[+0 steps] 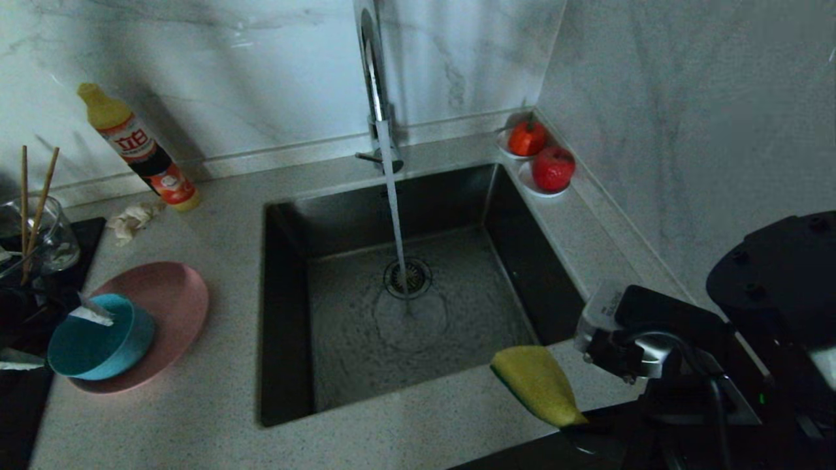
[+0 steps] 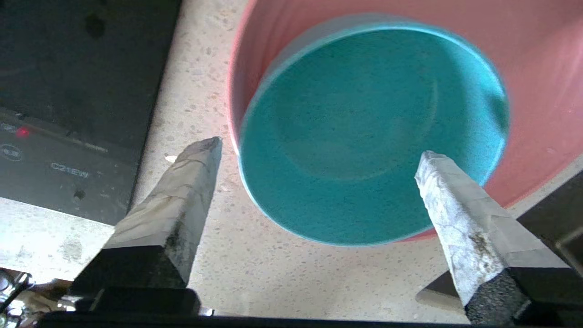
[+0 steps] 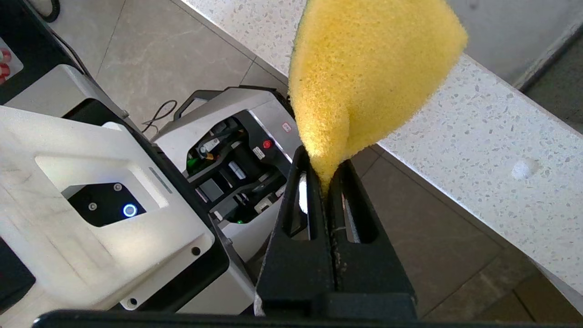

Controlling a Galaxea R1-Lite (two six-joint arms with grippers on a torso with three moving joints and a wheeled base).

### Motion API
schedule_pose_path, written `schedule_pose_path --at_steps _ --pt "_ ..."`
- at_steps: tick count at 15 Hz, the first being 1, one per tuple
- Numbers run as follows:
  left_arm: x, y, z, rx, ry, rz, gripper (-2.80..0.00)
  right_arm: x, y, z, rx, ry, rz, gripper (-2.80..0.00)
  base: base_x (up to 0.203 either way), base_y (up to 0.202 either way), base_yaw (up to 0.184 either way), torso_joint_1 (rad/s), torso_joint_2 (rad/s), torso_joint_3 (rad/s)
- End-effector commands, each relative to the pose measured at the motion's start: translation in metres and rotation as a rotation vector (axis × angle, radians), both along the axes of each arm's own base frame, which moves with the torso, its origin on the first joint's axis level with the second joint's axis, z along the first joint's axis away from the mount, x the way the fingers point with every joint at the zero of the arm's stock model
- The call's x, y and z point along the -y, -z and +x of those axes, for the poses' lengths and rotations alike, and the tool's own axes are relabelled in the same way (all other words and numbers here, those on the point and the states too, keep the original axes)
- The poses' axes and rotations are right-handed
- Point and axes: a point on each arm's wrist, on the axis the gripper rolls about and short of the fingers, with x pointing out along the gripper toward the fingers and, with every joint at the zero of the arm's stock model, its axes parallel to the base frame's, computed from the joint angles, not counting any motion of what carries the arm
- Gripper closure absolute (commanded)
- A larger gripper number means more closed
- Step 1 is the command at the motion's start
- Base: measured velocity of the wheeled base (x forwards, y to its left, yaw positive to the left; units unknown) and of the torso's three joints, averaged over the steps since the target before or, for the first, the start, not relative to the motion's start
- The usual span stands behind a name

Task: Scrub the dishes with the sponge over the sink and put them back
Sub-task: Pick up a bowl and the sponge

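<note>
The teal bowl (image 1: pixel 98 343) (image 2: pixel 364 132) rests on the near-left part of the pink plate (image 1: pixel 170 300) (image 2: pixel 537 91), on the counter left of the sink (image 1: pixel 287 313). My left gripper (image 1: pixel 59 336) (image 2: pixel 319 148) hovers open over the bowl's near rim, its white fingers (image 2: pixel 182 200) spread wide and holding nothing. The chopsticks (image 1: pixel 36 202) stand in a glass cup at the far left. At the sink's near-right corner my right gripper (image 3: pixel 324 168) is shut on one end of the yellow sponge (image 1: pixel 539 385) (image 3: pixel 369 68).
Water runs from the chrome faucet (image 1: pixel 372 78) onto the drain (image 1: pixel 408 277). A dish-soap bottle (image 1: pixel 140 150) and a paper wad (image 1: pixel 130 220) lie behind the plate. A black cooktop (image 2: pixel 68 91) borders the plate's left. Two red fruits on saucers (image 1: pixel 552 168) occupy the back-right corner.
</note>
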Motion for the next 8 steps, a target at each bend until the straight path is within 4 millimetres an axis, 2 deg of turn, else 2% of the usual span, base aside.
schedule_pose_path --at_steps 1,8 --pt "-0.0012 0.0061 0.0016 -0.019 0.001 -0.012 -2.80 0.0000 0.0003 -0.0002 -0.002 -0.001 -0.002 0.00 0.000 0.000 0.000 0.000 0.00 0.000" --pt "-0.0051 0.0160 0.0080 -0.041 0.001 -0.031 -2.80 -0.0001 0.0015 -0.0001 -0.006 0.001 -0.007 0.00 0.000 0.000 0.000 0.000 0.00 0.000"
